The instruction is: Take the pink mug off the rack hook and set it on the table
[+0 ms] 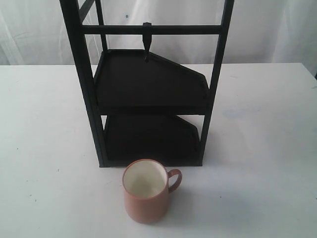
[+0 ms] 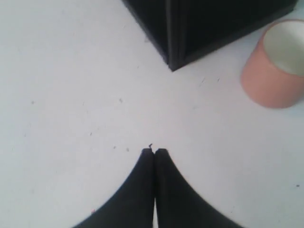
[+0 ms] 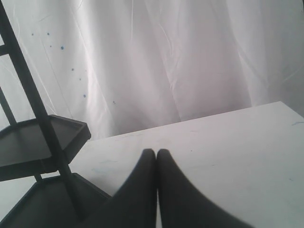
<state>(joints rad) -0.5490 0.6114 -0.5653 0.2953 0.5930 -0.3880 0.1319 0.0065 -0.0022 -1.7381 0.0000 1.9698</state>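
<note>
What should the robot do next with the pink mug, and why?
Probably just stay clear of it. The mug stands upright on the table in front of the rack, the hook is bare, and the left end effector and right end effector are both shut and empty, so the job looks done.

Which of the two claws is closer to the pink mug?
The left claw: its camera shows the pink mug close by on the table; the right claw sees no mug.
</note>
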